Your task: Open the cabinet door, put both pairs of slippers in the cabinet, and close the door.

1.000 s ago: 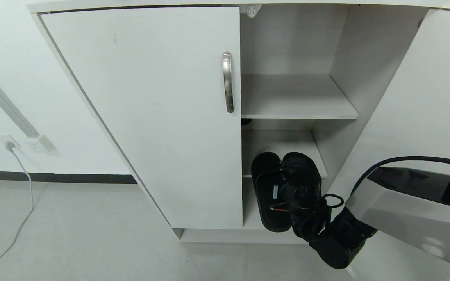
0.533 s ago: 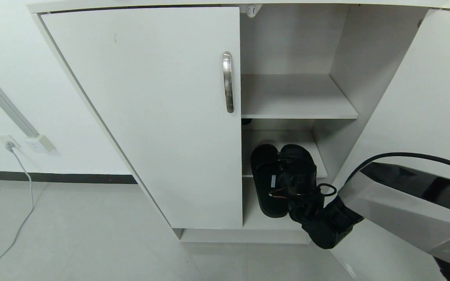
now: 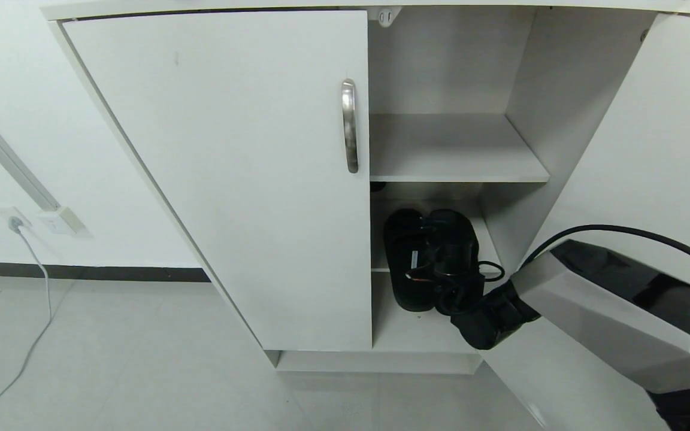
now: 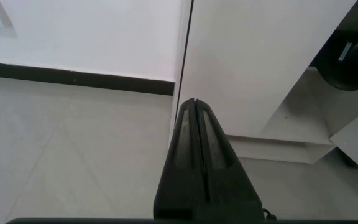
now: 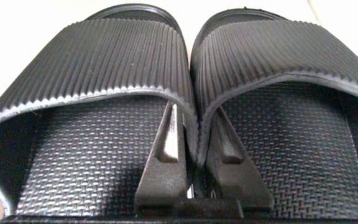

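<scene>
Black slippers (image 3: 426,254) are seen at the cabinet's (image 3: 518,90) lower shelf in the head view. Their inner edges are shown pinched by the right hand (image 5: 196,134) up close. The left hand (image 4: 196,109) is pressed shut, empty.

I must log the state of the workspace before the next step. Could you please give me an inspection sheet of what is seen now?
Surface: light tiled floor.
Job's things: cabinet, left door shut, right door open; pair of black slippers held at the level of the lower shelf; whether they rest on it, I cannot tell.
Clutter: nothing seen.
Grippers: right gripper shut on the slippers' inner strap walls; left gripper shut, above the floor beside the cabinet.
Cables: grey cord from wall socket down to the floor.
Surroundings: white wall, dark baseboard.
</scene>
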{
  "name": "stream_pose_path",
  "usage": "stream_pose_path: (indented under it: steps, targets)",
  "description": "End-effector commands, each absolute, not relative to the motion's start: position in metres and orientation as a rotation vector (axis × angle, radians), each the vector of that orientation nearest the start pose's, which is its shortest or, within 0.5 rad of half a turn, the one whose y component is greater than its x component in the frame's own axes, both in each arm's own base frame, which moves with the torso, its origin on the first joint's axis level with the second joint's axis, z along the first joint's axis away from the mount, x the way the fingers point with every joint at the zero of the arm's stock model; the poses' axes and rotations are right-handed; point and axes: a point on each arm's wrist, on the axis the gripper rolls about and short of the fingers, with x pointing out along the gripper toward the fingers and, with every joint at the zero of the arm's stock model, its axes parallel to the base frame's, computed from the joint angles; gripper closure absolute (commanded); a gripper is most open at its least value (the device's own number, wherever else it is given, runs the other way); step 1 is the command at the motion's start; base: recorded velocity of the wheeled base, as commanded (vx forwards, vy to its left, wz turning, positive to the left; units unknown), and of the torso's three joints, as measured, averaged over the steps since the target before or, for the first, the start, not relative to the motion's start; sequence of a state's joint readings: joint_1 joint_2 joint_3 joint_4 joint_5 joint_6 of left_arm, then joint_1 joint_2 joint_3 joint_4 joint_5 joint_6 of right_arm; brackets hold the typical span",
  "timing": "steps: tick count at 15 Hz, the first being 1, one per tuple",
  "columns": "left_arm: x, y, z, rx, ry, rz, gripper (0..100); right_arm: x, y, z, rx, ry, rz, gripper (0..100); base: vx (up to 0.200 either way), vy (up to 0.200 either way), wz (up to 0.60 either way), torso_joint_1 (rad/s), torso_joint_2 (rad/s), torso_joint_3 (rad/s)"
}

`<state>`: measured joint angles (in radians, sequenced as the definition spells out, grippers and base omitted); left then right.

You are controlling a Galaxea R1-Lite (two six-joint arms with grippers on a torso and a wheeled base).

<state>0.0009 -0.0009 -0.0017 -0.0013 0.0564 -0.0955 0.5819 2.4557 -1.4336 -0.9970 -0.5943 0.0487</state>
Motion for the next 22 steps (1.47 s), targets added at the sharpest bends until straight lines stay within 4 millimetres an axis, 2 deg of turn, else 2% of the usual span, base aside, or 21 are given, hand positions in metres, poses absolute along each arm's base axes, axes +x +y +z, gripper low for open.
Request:
stream_pose_path:
  steps: [1,4,13,17,22]
  targets:
    - [-0.023,0.001,0.076,-0.097,-0.004,0.06,100,0.428,0.258,0.09,0.043,-0.006,-0.026,100,0.0,0.0,0.0,0.0,0.0,0.0]
    - [-0.023,0.001,0.076,-0.097,-0.006,0.058,100,0.444,0.254,0.086,0.05,-0.016,-0.049,100,0.0,0.0,0.0,0.0,0.0,0.0]
    - [-0.023,0.001,0.076,-0.095,-0.004,0.057,100,0.459,0.252,0.092,0.036,0.003,-0.058,100,0.0,0.0,0.0,0.0,0.0,0.0]
    - [-0.023,0.001,0.076,-0.095,-0.006,0.057,100,0.469,0.249,0.088,0.017,0.011,-0.069,100,0.0,0.0,0.0,0.0,0.0,0.0]
    - [-0.023,0.001,0.076,-0.095,-0.006,0.058,100,0.47,0.25,0.089,0.016,0.014,-0.069,100,0.0,0.0,0.0,0.0,0.0,0.0]
